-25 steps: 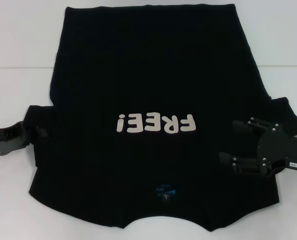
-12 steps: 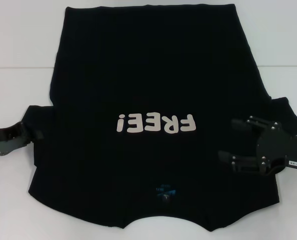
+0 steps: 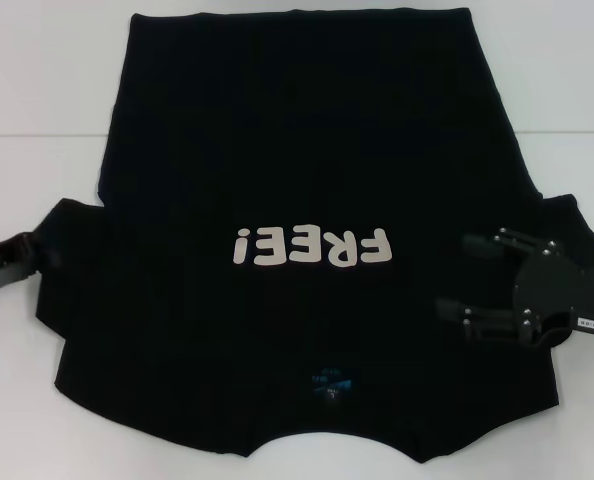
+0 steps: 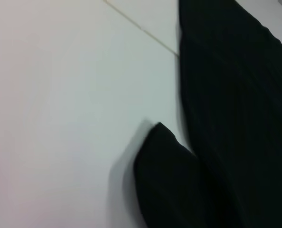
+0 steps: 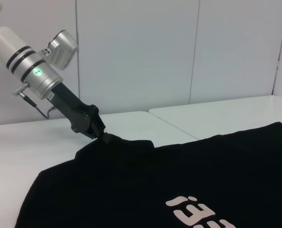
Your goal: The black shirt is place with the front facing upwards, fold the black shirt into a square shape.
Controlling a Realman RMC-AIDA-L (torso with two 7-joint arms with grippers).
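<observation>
The black shirt [image 3: 297, 180] lies flat and face up on the white table [image 3: 37, 100], its long axis running near to far: the collar and small blue neck label [image 3: 332, 383] are at the near edge, the hem at the far edge, so the white "FREE!" lettering [image 3: 312, 246] reads upside down from the head camera. The left sleeve [image 3: 67, 250] sticks out to the left, the right sleeve [image 3: 572, 225] to the right. The left gripper [image 3: 39, 252] is at the tip of the left sleeve; in the right wrist view its fingertips [image 5: 103, 137] look pinched narrow on the sleeve's edge, lifting it slightly, though the dark cloth makes this hard to confirm. The right gripper [image 3: 459, 278] hovers over the shirt near the right sleeve, its two fingers spread wide and holding nothing.
</observation>
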